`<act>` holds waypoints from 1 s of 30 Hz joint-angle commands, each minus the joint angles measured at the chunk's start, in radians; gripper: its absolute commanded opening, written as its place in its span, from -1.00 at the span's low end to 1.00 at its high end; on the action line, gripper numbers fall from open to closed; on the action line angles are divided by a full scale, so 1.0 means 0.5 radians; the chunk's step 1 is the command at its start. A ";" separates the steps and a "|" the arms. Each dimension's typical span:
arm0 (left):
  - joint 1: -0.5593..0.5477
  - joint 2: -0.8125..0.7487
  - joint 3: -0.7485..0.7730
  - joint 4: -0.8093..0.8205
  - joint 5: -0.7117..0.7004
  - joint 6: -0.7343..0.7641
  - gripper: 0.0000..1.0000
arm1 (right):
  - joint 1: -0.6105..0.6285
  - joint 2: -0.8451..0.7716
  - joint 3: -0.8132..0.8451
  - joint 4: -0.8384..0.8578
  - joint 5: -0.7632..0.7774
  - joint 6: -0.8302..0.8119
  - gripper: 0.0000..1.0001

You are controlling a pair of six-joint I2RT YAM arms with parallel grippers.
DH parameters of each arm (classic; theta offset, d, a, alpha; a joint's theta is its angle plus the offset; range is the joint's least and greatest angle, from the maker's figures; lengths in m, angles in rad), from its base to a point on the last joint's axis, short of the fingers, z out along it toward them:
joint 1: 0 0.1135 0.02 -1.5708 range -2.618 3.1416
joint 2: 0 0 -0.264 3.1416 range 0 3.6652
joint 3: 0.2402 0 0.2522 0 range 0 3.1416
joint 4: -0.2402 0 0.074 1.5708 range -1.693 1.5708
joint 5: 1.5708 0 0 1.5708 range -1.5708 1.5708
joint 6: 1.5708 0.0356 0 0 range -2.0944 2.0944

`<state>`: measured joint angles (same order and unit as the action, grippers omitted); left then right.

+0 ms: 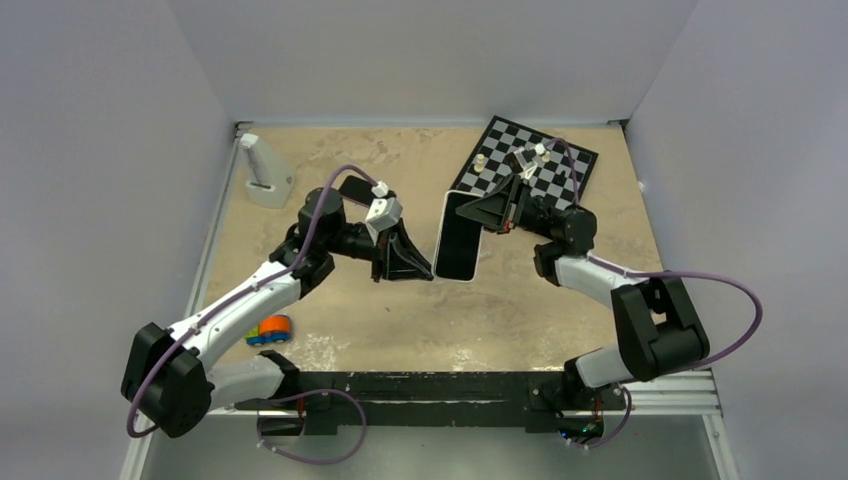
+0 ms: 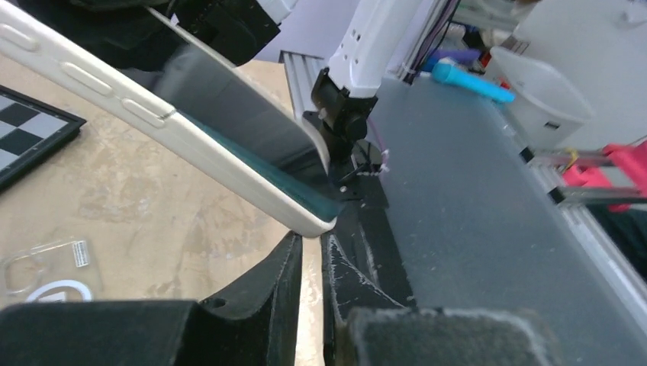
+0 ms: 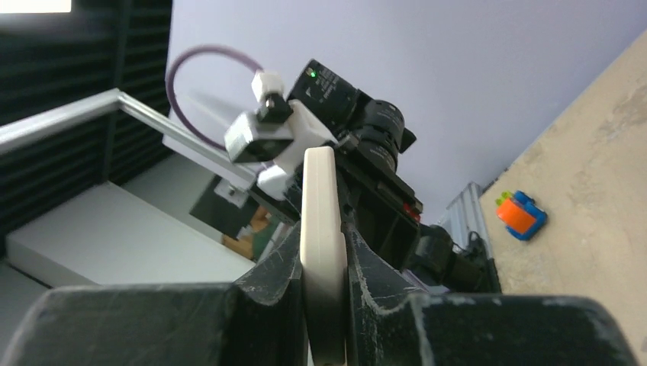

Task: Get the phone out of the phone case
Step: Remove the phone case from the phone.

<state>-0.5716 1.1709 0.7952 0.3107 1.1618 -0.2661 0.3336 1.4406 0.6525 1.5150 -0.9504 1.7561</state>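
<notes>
My right gripper (image 1: 497, 212) is shut on a black-screened phone with a thick white rim (image 1: 460, 235), holding it on edge above the table; its rim fills the jaws in the right wrist view (image 3: 320, 221). My left gripper (image 1: 428, 272) is nearly shut, with a narrow slit and nothing in it. Its tips (image 2: 311, 242) touch that phone's lower corner (image 2: 229, 160). The phone case (image 2: 46, 271) is the thick white rim around the raised phone. Another phone (image 1: 354, 187), thin and black, lies flat behind my left wrist, partly hidden.
A chessboard (image 1: 530, 165) with a few pieces lies at the back right, just behind my right gripper. A white stand (image 1: 262, 172) is at the back left. A small orange and blue toy (image 1: 270, 329) lies near the left arm's base.
</notes>
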 commanded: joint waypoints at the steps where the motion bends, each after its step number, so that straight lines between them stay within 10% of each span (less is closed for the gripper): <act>1: 0.018 0.099 0.121 -0.326 -0.298 0.598 -1.00 | 0.096 -0.027 0.120 0.456 0.241 0.456 -1.00; 9: 0.018 0.098 0.111 -0.247 -0.464 0.346 -0.99 | 0.097 -0.117 0.124 0.178 0.222 0.209 -1.00; 16: 0.017 -0.098 -0.585 1.052 -0.506 -1.020 0.15 | 0.042 -0.267 0.113 -0.342 0.342 -0.343 -1.00; 23: 0.006 -0.177 -0.792 1.864 -0.684 -1.567 0.25 | 0.041 -0.132 0.130 -0.101 0.382 -0.220 -1.00; 30: 0.006 -0.163 -0.684 1.813 -0.869 -1.507 0.13 | 0.039 -0.126 0.126 -0.043 0.401 -0.168 -1.00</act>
<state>-0.5659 1.0912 0.3985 1.1160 0.7979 -1.0039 0.3576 1.4097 0.6682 1.3884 -0.8024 1.6424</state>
